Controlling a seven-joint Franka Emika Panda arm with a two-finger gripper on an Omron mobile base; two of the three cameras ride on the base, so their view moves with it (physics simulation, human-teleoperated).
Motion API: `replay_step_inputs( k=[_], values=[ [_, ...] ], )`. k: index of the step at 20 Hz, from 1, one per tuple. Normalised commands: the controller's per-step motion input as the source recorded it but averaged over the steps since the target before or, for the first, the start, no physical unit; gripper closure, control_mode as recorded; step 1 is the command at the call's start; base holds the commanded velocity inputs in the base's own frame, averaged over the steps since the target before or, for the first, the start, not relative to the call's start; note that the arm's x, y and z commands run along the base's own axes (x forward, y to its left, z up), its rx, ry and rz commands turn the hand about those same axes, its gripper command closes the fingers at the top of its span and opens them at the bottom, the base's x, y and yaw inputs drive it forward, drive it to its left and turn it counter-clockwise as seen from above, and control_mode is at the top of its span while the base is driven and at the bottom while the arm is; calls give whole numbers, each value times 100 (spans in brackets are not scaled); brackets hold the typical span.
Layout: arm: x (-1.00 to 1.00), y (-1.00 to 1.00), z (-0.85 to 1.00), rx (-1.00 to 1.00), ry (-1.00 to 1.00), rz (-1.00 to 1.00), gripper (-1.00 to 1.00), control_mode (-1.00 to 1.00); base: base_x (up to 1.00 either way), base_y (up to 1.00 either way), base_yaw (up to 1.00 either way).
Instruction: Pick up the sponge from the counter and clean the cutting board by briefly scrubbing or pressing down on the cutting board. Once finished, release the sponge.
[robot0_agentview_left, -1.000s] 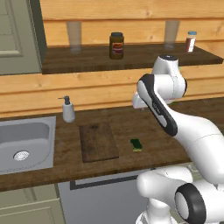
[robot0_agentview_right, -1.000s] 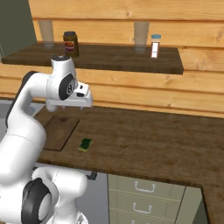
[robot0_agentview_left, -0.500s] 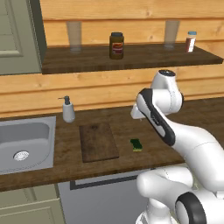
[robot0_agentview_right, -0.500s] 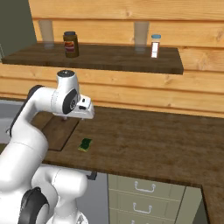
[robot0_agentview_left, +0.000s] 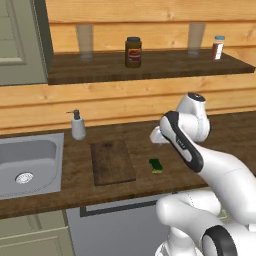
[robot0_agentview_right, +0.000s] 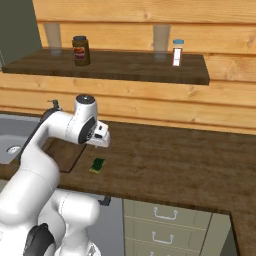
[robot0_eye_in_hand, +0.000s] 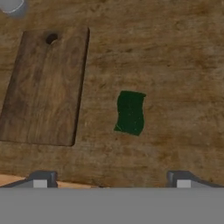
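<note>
The sponge lies flat on the counter, dark green top up, just right of the cutting board. The two are a small gap apart. In the hand view the sponge sits near the middle and the cutting board lies to its left. My gripper hangs above the sponge, open, its fingertips wide apart with nothing between them. From the right base view the hand hovers over the sponge, and my arm hides part of the cutting board.
A steel sink is set into the counter at the left, with a soap dispenser behind the board. The wall shelf above carries a jar, glasses and a small bottle. Drawers sit below the counter's front edge.
My arm has folded down and the hand has dropped lower toward the counter, over the sponge. The sponge and the board have not moved.
</note>
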Motion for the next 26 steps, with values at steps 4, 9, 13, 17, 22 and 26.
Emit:
replay_step_inputs(
  k=[4,9,13,17,22,26],
  values=[
    [10,0,-22,-9,0,-2,-100,-100,0,0,0],
    [14,0,-23,-9,0,-4,-100,-100,0,0,0],
    [4,0,-22,-1,0,-5,-100,-100,0,0,0],
    [0,0,-32,4,0,-5,-100,-100,0,0,0],
    [1,0,-37,7,0,-2,-100,-100,0,0,0],
    [19,0,-33,7,0,0,-100,-100,0,0,0]
  ],
)
